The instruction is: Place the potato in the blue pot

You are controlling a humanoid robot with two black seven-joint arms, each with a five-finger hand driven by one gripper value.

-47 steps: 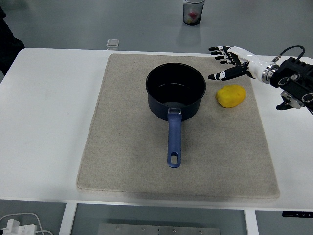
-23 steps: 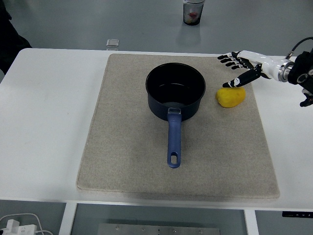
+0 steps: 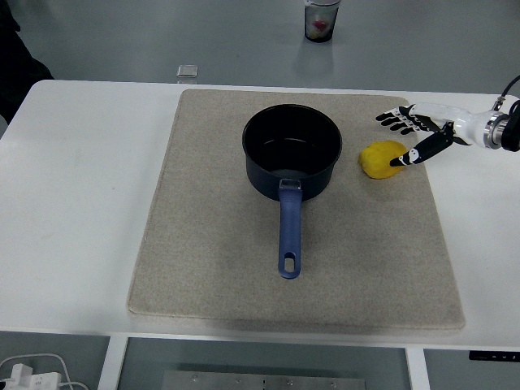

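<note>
One hand is in view: the right hand (image 3: pixel 422 130), entering from the 3 o'clock edge. Fingers (image 3: pixel 396 120) are spread apart and extended toward 9 o'clock, holding nothing. The thumb tip sits at or just over the right end of the potato (image 3: pixel 383 158); contact cannot be confirmed. Left arm: n/a, out of frame.

The potato, yellow, lies on the mat (image 3: pixel 211 268), just beside the blue pot (image 3: pixel 292 151) at the pot's 3 o'clock, not touching it.

The pot stands upright approx. at mat centre, toward 12 o'clock. Interior is dark, nothing inside. Its blue handle (image 3: pixel 289 231) points to 6 o'clock, toward the near table edge.

The mat, beige, covers the middle of the white table (image 3: pixel 73 203).

Beyond the table at 12 o'clock: a cup (image 3: pixel 321 19) on the floor. At approx. 11 o'clock, a small clear block (image 3: pixel 187 72) sits at the far table edge.
</note>
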